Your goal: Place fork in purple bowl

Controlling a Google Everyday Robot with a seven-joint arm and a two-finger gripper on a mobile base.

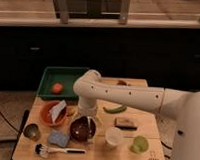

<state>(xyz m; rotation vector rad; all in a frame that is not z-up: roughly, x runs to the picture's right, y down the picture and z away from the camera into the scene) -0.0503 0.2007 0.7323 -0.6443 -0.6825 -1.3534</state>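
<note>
Arm enters from the right of the frame, bends at centre and drops straight down. My gripper (85, 120) sits low, just left of centre, directly over the purple bowl (78, 133) and above its rim. It stands wide open; whether it holds anything, I cannot tell: my own wrist is in the way. A thin white utensil, likely the fork, is in the purple bowl, just under the gripper.

Around the purple bowl:
- orange bowl (48, 114) with a white card (57, 111) in it, just to the left
- small grey bowl (32, 131) at the far lower left
- blue sponge (58, 139) just beside the purple bowl, dish brush (60, 151) below it at the front edge
- white cup (114, 136) to the right, a green round thing (139, 144) further right
- green pod (114, 109) and a dark block (125, 123), right of centre

Green tray (48, 75) at the upper left of the table, with a red-orange round thing (56, 87) inside.
</note>
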